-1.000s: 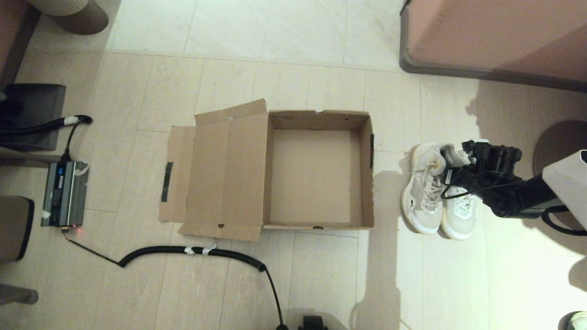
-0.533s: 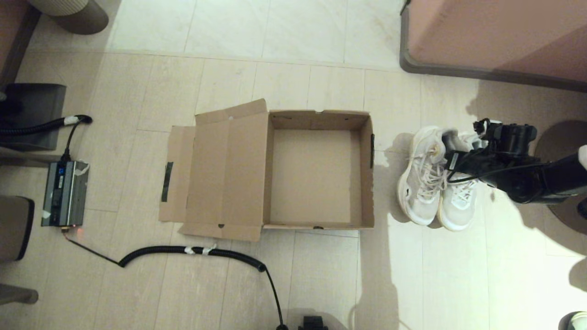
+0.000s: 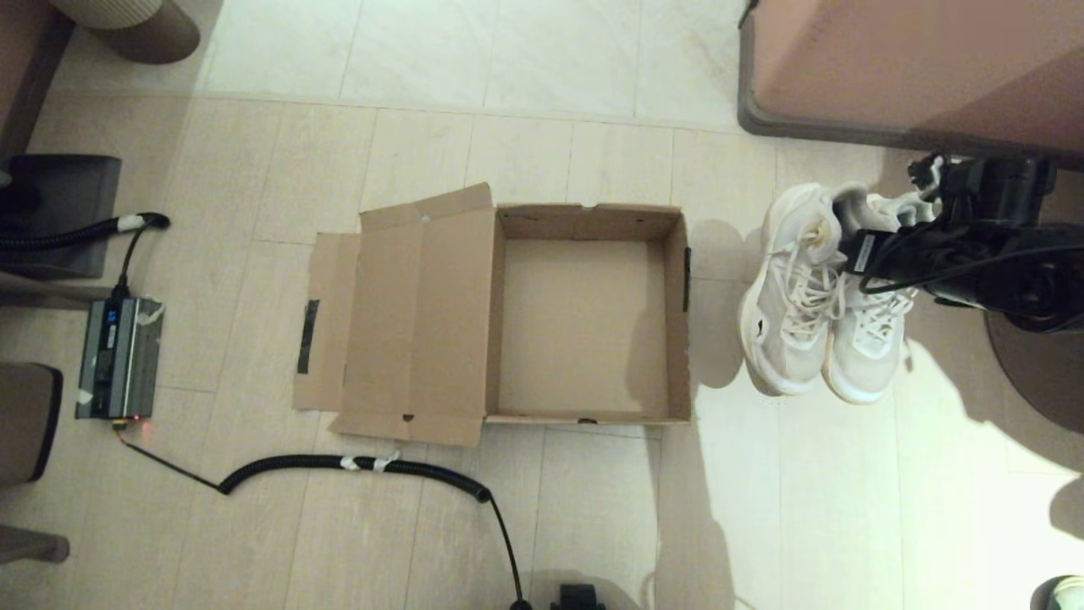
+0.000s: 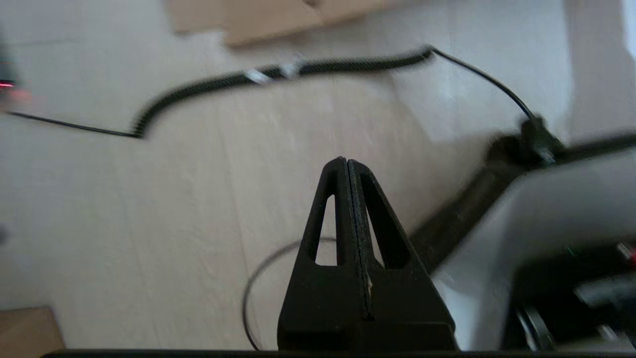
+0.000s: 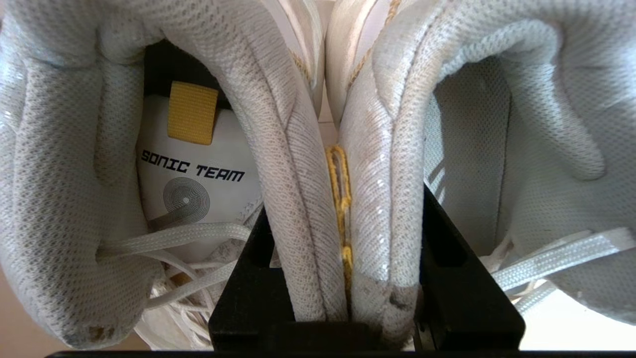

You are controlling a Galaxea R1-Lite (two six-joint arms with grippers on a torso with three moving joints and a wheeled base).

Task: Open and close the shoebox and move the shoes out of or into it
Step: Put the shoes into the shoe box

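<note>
The brown cardboard shoebox (image 3: 677, 339) stands open and empty on the floor, its lid (image 3: 398, 322) folded flat to its left. To the right of the box, the pair of white shoes (image 3: 817, 296) hangs lifted off the floor. My right gripper (image 3: 855, 246) is shut on the shoes, one finger inside each shoe, pinching their two inner collar walls (image 5: 343, 209) together. My left gripper (image 4: 347, 161) is shut on nothing, low over bare floor near the robot's base.
A black coiled cable (image 3: 356, 466) lies on the floor in front of the box. A grey device (image 3: 118, 356) sits at the left. A pink cabinet (image 3: 915, 68) stands at the back right, and a round dark base (image 3: 1033, 373) sits below the right arm.
My right gripper has lifted the shoes off the floor and carried them up and away from me. The box has not moved, and the left arm has moved only slightly.
</note>
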